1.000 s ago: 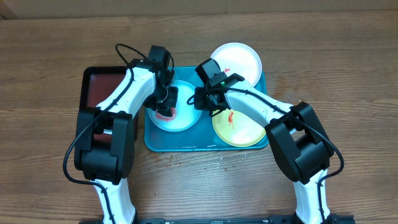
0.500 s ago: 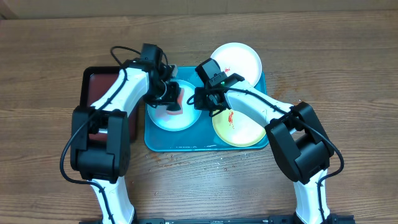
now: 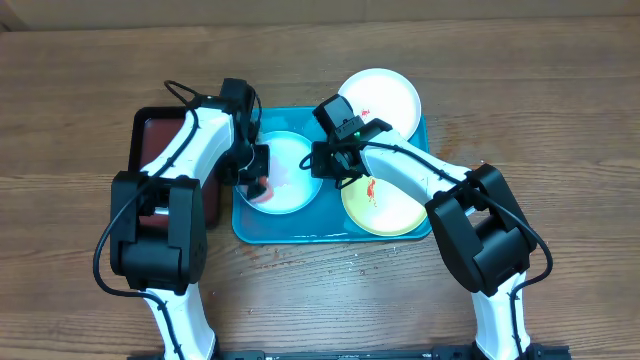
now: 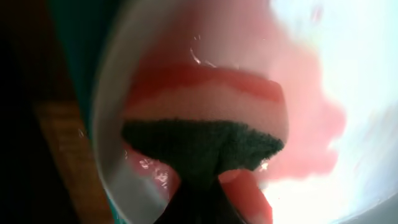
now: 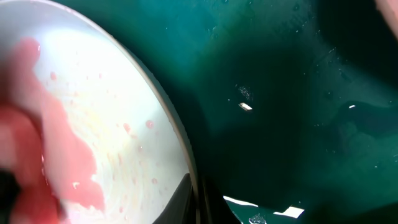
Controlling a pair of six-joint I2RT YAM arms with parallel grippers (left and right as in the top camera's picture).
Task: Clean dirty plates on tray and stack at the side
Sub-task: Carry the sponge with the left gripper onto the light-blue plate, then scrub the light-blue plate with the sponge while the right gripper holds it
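The light blue plate [image 3: 292,165] lies in the left half of the turquoise tray [image 3: 290,236], smeared pink-red. My left gripper [image 3: 254,174] is shut on a red sponge [image 3: 259,186] with a dark green scrub side [image 4: 199,144] and presses it on the plate's left part [image 4: 115,118]. My right gripper [image 3: 324,163] is shut on the plate's right rim [image 5: 194,198], one finger on each side. The yellow-green rimmed plate [image 3: 392,208], with a red smear, lies at the tray's right front. The white plate [image 3: 385,98], with a small red mark, rests on the tray's far right corner.
A smaller black tray with a dark red inside [image 3: 152,140] stands just left of the turquoise tray, under my left arm. Wet tray floor [image 5: 286,87] shows beside the held rim. Bare wooden table [image 3: 560,120] surrounds both trays.
My left gripper has swept the sponge from the middle of the light blue plate to its left edge. The right gripper has kept its hold on the rim.
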